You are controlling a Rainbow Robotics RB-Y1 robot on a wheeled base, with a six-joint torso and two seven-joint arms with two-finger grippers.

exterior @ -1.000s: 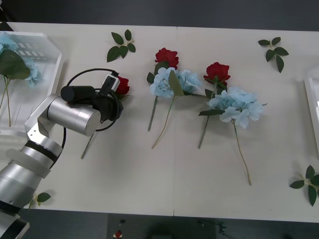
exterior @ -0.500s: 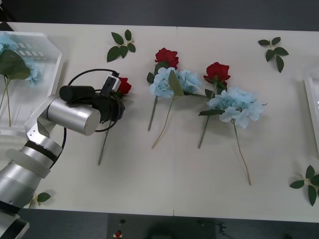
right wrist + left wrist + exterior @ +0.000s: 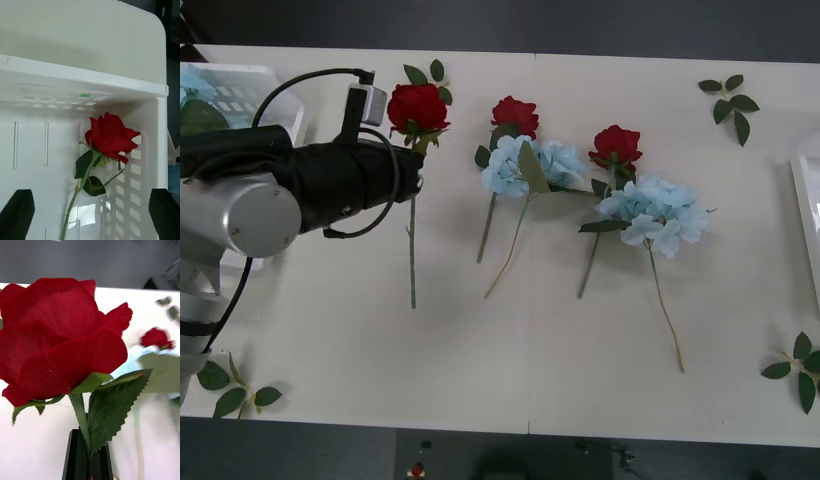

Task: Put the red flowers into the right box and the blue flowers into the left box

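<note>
Held just below its bloom in the left hand [image 3: 89, 461] — a red fabric rose with dark green serrated leaves [image 3: 418, 108], black fingers [image 3: 77, 455] pinched tight on the thin green stem, which hangs down over the white desk [image 3: 480, 370]. Raised above the desk's left part in the front view, bloom just past the wrist. From the left wrist, petals and one leaf close up, with a blurred second rose on the desk behind.

Farther right on the desk, two more red roses [image 3: 515, 114] lying partly under pale sky-blue hydrangea-like clusters [image 3: 532, 165], stems trailing toward the near edge. At the far left edge, the slotted white plastic basket [image 3: 250, 95].

From the right wrist, right hand [image 3: 90, 213] spread wide over a slotted white plastic bin [image 3: 142, 176] with one red rose [image 3: 108, 137] lying inside.
</note>
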